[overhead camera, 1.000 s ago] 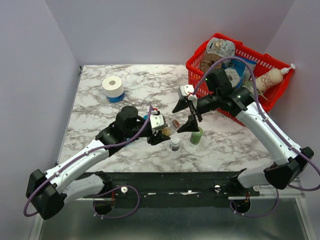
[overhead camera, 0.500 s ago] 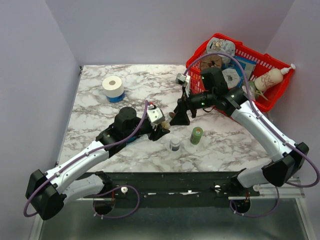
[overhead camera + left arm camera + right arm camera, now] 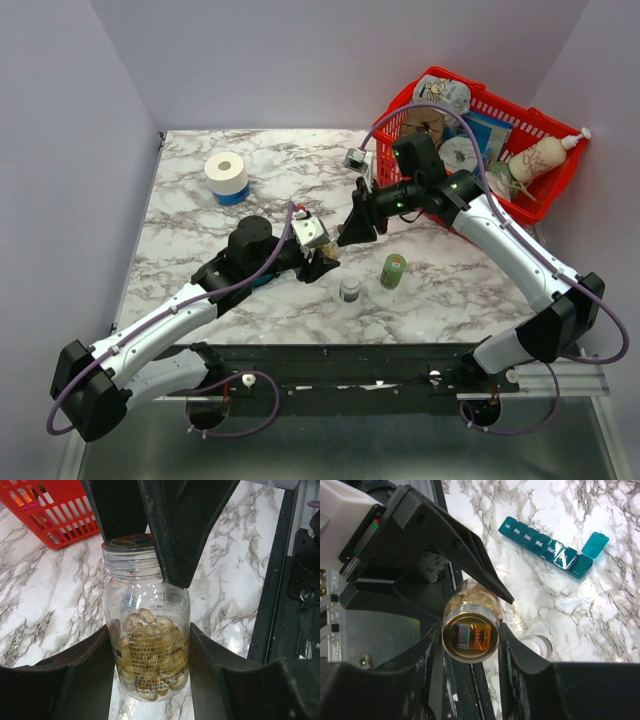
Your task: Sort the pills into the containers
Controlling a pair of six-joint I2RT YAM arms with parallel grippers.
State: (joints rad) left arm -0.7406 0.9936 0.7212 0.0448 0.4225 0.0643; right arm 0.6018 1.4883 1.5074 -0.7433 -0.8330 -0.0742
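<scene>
A small clear bottle (image 3: pixel 147 655) of yellowish-brown pills is held tilted between the fingers of my left gripper (image 3: pixel 150 632), which is shut on its body well above the table. My right gripper (image 3: pixel 470 630) comes from the right, with its fingers (image 3: pixel 175 540) closed on the bottle's gold-tan cap (image 3: pixel 470 640). In the top view the two grippers meet at the bottle (image 3: pixel 335 248) in mid-table. The teal-blue pill-organiser strip (image 3: pixel 545 547) lies on the marble, and the lid (image 3: pixel 595 544) of one end compartment is open. In the top view my left arm mostly hides it.
A green bottle (image 3: pixel 393 271) and a white bottle stand just to the right of the grippers. A red wire basket (image 3: pixel 545 190) full of items is at the back right. A paper roll (image 3: pixel 226 175) is at the back left.
My right gripper has closed on the cap of the pill bottle. My left gripper has kept hold of the bottle, almost in place.
</scene>
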